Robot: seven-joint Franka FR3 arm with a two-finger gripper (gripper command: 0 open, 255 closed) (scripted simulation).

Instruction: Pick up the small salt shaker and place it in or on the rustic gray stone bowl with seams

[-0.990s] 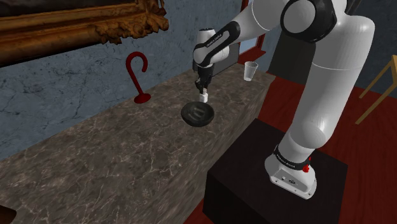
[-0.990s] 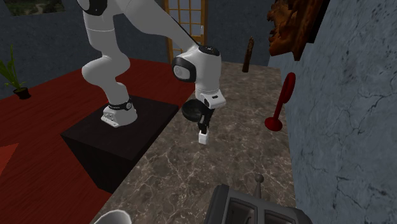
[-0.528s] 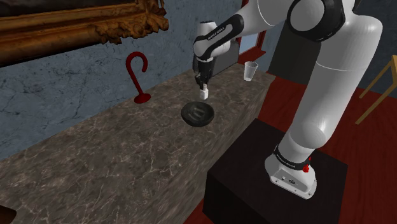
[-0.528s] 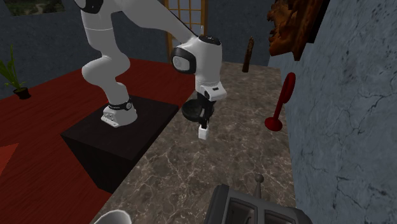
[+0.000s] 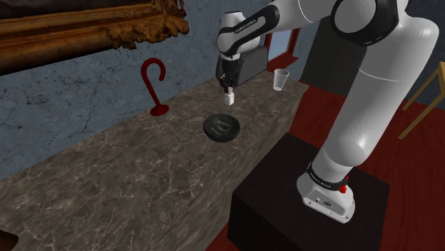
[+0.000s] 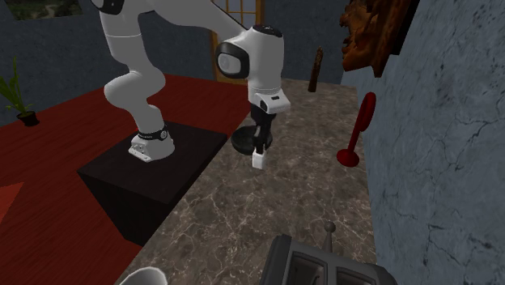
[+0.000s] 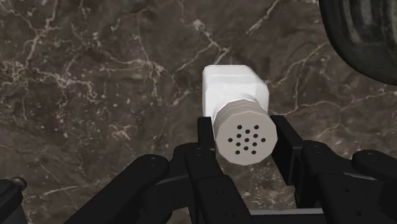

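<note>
Above the counter (image 5: 142,167), end effector (image 7: 243,135) clasps salt shaker (image 7: 234,86), seemingly upright.

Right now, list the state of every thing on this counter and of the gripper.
gripper: shut on the salt shaker, raised above the counter.
salt shaker: clasped between the fingers, cap up, off the counter, beside the bowl rather than over it.
bowl: on the counter, upright, empty.
clear cup: standing upright at the counter's far end.
red hook: standing upright on its base by the wall.
</note>
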